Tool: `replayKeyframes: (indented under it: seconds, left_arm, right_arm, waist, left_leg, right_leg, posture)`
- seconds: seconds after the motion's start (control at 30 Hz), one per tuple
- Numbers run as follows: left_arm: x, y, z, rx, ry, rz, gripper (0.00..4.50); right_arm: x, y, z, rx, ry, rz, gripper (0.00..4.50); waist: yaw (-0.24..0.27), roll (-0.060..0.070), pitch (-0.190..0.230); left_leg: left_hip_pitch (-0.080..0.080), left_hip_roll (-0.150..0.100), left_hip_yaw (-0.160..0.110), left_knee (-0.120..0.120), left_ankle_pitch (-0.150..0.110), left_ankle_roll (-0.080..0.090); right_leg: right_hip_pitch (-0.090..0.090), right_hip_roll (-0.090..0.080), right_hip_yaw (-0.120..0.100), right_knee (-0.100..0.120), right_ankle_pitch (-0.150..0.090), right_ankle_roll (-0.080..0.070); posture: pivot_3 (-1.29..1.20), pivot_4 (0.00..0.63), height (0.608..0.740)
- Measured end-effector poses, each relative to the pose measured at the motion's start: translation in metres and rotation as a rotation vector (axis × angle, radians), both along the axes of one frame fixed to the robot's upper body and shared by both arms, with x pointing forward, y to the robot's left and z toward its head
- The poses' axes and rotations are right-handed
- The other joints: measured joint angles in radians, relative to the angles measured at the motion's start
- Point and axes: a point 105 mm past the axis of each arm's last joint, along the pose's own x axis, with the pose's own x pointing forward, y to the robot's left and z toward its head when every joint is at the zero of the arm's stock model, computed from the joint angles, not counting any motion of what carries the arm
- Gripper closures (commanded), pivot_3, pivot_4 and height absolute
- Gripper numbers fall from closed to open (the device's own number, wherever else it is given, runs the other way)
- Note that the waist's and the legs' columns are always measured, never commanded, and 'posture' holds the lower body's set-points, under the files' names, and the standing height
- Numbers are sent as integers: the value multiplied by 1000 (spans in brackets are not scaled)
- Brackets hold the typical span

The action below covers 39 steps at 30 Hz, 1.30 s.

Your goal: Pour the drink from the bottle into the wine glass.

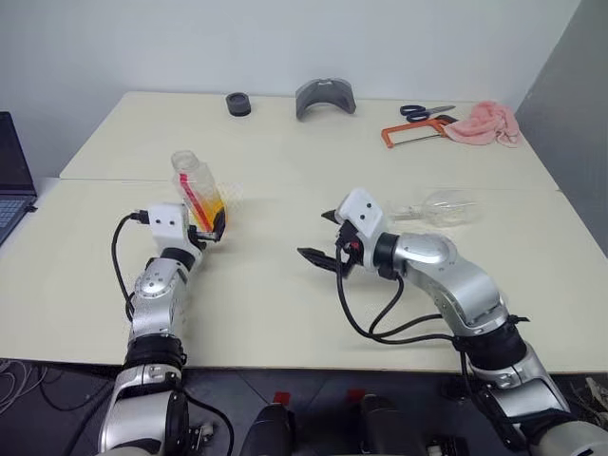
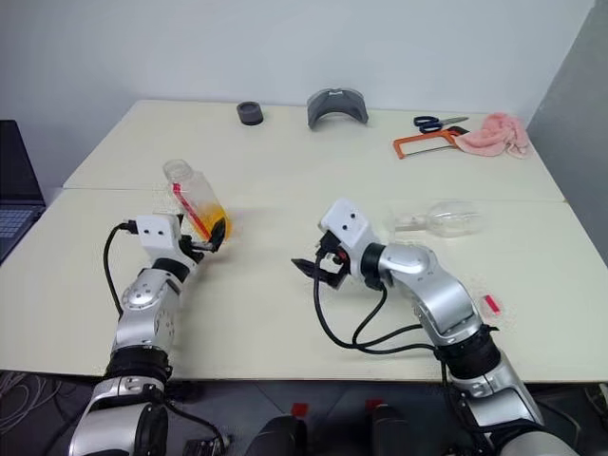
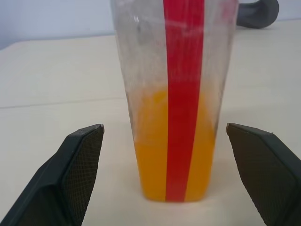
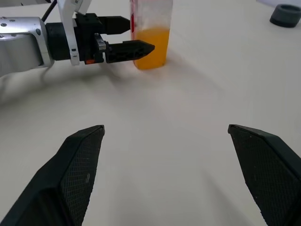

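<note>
The bottle (image 3: 175,99) stood upright on the cream tabletop (image 1: 285,304), on the robot's left side. It was a clear plastic bottle with a red label strip running down its side, and no cap showed on its wide neck. The drink (image 3: 155,150), a translucent orange-yellow liquid, filled roughly the lower part of the bottle; the walls above it were clear but misted with residue.

The left tool (image 1: 215,228) was at the bottle's base with its two black fingers spread wide. In the left wrist view a finger (image 3: 70,174) stood on each side of the bottle with a clear gap of tabletop between each finger and the plastic, so the bottle was flanked but not pinched.

The wine glass (image 2: 446,218) lay on its side on the tabletop on the robot's right, well apart from the bottle, its rounded bowl pointing towards the right edge and its stem and foot pointing towards the middle. No orange liquid could be seen in it.

The right tool (image 1: 323,239) hung over bare tabletop between the bottle and the glass, its fingers spread wide and gripping nothing. It pointed towards the bottle, which showed in the right wrist view together with the left tool.

Along the far side of the tabletop lay a small black ring (image 1: 238,104), a grey curved piece (image 1: 325,97), blue-handled scissors (image 1: 425,112), an orange hacksaw (image 1: 416,133) and a pink cloth (image 1: 484,123). A small red-and-white item (image 2: 491,305) lay near the right forearm; whether it was the cap could not be told.
</note>
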Motion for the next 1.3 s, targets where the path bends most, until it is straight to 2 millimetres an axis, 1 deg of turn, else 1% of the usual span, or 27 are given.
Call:
replayKeyframes:
  seconds: [0.1,0.13,0.2,0.3,0.37,0.43,0.47,0.57,0.67,0.77,0.87,0.97,1.07,1.2,1.3]
  left_arm:
    - [-11,-1,-7,-27,32,-34,29]
    - [-16,-2,-10,-33,44,-53,29]
    - [-23,-3,-15,-33,73,-90,29]
    - [-36,-10,-19,-8,124,-190,29]
    - [-47,-21,-22,15,172,-303,29]
    - [-55,-37,-21,20,196,-419,29]
    - [-59,-47,-19,22,200,-485,29]
    - [-68,-77,-8,71,198,-688,29]
    - [-70,-93,7,120,173,-814,29]
    - [-69,-102,19,154,162,-891,29]
    - [-70,-110,26,190,168,-973,29]
    - [-70,-115,29,198,167,-1009,29]
    - [-71,-119,30,202,165,-1035,29]
    - [-71,-121,32,200,158,-1042,29]
    - [-70,-124,33,198,149,-1048,29]
  right_arm:
    - [-12,-16,-15,12,81,-39,0]
    - [-16,-22,-18,33,111,-59,0]
    - [-20,-32,-19,66,155,-98,0]
    - [-28,-47,-19,127,211,-161,0]
    - [-32,-58,-25,203,273,-245,0]
    - [-31,-68,-35,283,350,-347,0]
    - [-28,-72,-37,345,393,-404,0]
    - [-9,-85,-38,552,478,-592,0]
    - [6,-94,-35,695,522,-704,0]
    - [20,-102,-34,796,552,-788,0]
    - [39,-119,-32,903,561,-888,0]
    - [47,-127,-36,981,587,-940,0]
    - [55,-129,-46,1027,631,-976,0]
    - [73,-131,-38,1144,645,-983,0]
    - [86,-127,-35,1204,668,-972,0]
  waist:
    - [1,0,0]
    - [3,0,0]
    - [3,0,0]
    - [3,0,0]
    - [4,0,0]
    - [7,0,0]
    - [8,0,0]
    - [7,1,0]
    - [7,2,1]
    - [6,2,1]
    - [3,3,1]
    - [-3,3,1]
    - [-9,4,2]
    - [-10,4,2]
    - [-11,4,2]
  left_leg:
    - [0,0,0,0,0,0]
    - [0,0,0,0,0,1]
    - [1,0,1,0,0,1]
    - [2,0,0,-1,0,1]
    - [2,1,0,-1,0,1]
    - [3,1,1,-1,0,1]
    - [3,1,1,-1,0,1]
    - [5,0,3,-2,0,0]
    - [6,0,3,-2,0,0]
    - [6,0,4,-3,0,0]
    - [6,-1,5,-3,0,0]
    - [6,0,6,-3,0,0]
    - [6,0,6,-3,0,0]
    - [6,0,6,-3,0,0]
    - [6,0,6,-3,0,0]
  right_leg:
    - [1,0,0,0,0,0]
    - [1,0,0,-1,0,0]
    - [1,0,1,0,0,0]
    - [2,1,0,-1,0,0]
    - [3,1,0,-1,0,0]
    - [4,1,1,-1,0,0]
    - [4,1,1,-1,0,0]
    - [4,3,2,0,0,0]
    - [4,4,2,0,0,0]
    - [4,4,3,0,0,0]
    - [4,4,3,0,0,0]
    - [4,4,3,0,0,0]
    - [4,4,4,0,0,0]
    - [4,5,3,0,0,-1]
    - [4,5,3,0,0,-1]
  posture:
    - [0,150,740]
    - [0,150,740]
    - [0,150,740]
    - [0,150,740]
    - [0,150,740]
    - [0,150,740]
    - [0,150,740]
    - [0,150,740]
    - [0,150,740]
    - [0,150,740]
    - [0,150,740]
    - [0,150,740]
    - [0,150,740]
    - [0,150,740]
    - [0,150,740]
